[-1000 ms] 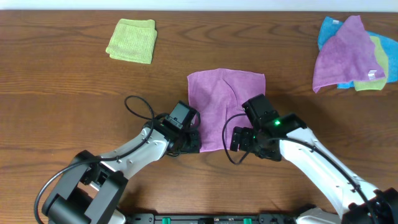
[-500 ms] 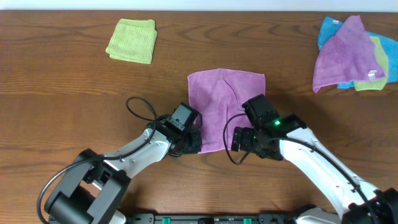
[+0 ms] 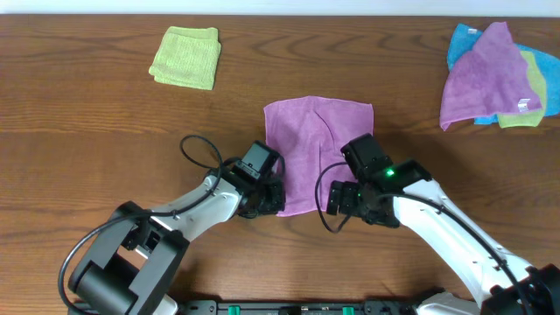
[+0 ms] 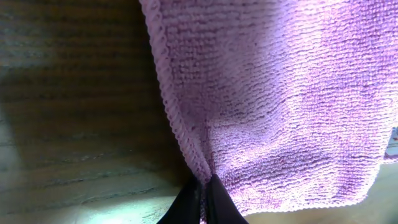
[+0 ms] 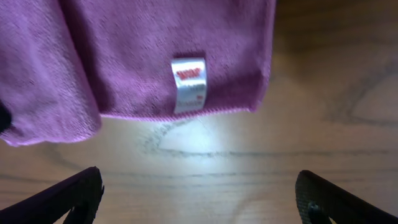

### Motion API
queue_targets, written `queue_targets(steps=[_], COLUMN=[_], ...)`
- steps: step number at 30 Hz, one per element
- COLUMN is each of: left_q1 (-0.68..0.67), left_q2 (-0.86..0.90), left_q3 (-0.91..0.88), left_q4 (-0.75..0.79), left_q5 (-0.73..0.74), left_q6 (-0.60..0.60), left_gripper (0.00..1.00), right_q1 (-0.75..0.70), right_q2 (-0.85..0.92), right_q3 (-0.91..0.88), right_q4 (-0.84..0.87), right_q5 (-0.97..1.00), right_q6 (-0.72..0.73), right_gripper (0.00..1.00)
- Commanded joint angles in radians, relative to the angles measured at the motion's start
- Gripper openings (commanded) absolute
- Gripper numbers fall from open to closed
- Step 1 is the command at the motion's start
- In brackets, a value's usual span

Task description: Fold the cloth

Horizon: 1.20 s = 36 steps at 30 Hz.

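Presently the left gripper [image 4: 203, 198] has its jaws together, pinched on the hem of the cloth [image 4: 280, 93] close to its near left corner. The right gripper [image 5: 202, 196] stands with jaws wide apart and holds nothing; bare table [image 5: 205, 162] shows between its fingers [image 5: 81, 193].

Relation governing the next move: the cloth lies ahead of both grippers, on the far side from the robot, spread flat. Its near edge runs left to right from one gripper to the other. The near right corner, marked by the white tag [image 5: 188, 84], sits just beyond the right fingertips and is not yet between them. In my judgement the right arm must advance onto that corner before any lift and fold toward the far edge can begin. The left arm is already engaged, so the right is the one outstanding.

Differences between views: the overhead view shows the whole cloth [image 3: 317, 149] to be roughly square, but both arms cover its near corners. Only the wrist views confirm the left grip and the right gap. The overhead alone shows the lime-green towel [image 3: 185, 57] and the pile of towels [image 3: 494, 79], both well apart.
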State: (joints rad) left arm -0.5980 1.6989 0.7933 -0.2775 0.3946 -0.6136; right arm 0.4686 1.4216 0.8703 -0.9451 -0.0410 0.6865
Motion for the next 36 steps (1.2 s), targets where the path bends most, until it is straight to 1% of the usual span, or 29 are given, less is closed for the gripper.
queue_targets(steps=[1, 3, 4, 5, 7, 8, 10, 12, 13, 17, 21, 24, 26, 28, 29, 33, 36], left_q1=[0.037, 0.053, 0.062, 0.069, 0.082, 0.087, 0.089, 0.089, 0.089, 0.089, 0.089, 0.089, 0.089, 0.089, 0.089, 0.089, 0.089], left_q2=[0.066, 0.066, 0.066, 0.066, 0.066, 0.066, 0.066, 0.066, 0.066, 0.066, 0.066, 0.066, 0.066, 0.066, 0.066, 0.066, 0.066], left_q3=[-0.050, -0.050, -0.050, -0.050, -0.050, -0.050, -0.050, -0.050, -0.050, -0.050, -0.050, -0.050, -0.050, -0.050, -0.050, -0.050, -0.050], left_q4=[-0.059, -0.065, -0.066, -0.066, -0.066, -0.066, -0.070, -0.074, -0.076, -0.082, -0.083, -0.085, -0.085, -0.084, -0.084, -0.084, -0.084], left_q5=[-0.054, -0.054, -0.054, -0.054, -0.054, -0.053, -0.048, -0.042, -0.038, -0.038, -0.038, -0.038, -0.038, -0.039, -0.039, -0.039, -0.039], left_q6=[0.000, 0.002, 0.005, 0.005, 0.005, 0.005, 0.005, 0.005, 0.008, 0.021, 0.031, 0.031, 0.034, 0.034, 0.034, 0.034, 0.034], left_gripper=[0.06, 0.06, 0.06, 0.06, 0.06, 0.06, 0.06, 0.06, 0.06, 0.06, 0.06, 0.06, 0.06, 0.06, 0.06, 0.06, 0.06], right_q1=[-0.004, -0.006, -0.008, -0.012, -0.026, -0.037, -0.056, -0.077, -0.086, -0.108, -0.108, -0.108, -0.108, -0.108, -0.108, -0.108, -0.108], right_q2=[-0.010, -0.010, -0.010, -0.010, -0.010, -0.010, -0.010, -0.010, -0.010, -0.010, -0.010, -0.010, -0.010, -0.010, -0.010, -0.010, -0.010], right_q3=[-0.035, -0.072, -0.095, -0.122, -0.175, -0.191, -0.204, -0.209, -0.209, -0.210, -0.210, -0.210, -0.210, -0.210, -0.210, -0.210, -0.209], right_q4=[-0.011, 0.016, 0.042, 0.087, 0.177, 0.200, 0.209, 0.210, 0.214, 0.283, 0.370, 0.385, 0.385, 0.385, 0.385, 0.386, 0.404], right_q5=[0.010, 0.020, 0.024, 0.026, 0.026, 0.015, 0.008, 0.033, 0.034, 0.034, 0.035, 0.037, 0.034, -0.005, -0.026, -0.061, -0.114], right_q6=[0.045, 0.119, 0.157, 0.190, 0.243, 0.271, 0.314, 0.368, 0.394, 0.417, 0.417, 0.417, 0.417, 0.417, 0.417, 0.417, 0.417], right_gripper=[0.96, 0.85, 0.83, 0.83, 0.88, 0.87, 0.82, 0.75, 0.73, 0.67, 0.52, 0.52, 0.54, 0.54, 0.57, 0.59, 0.59])
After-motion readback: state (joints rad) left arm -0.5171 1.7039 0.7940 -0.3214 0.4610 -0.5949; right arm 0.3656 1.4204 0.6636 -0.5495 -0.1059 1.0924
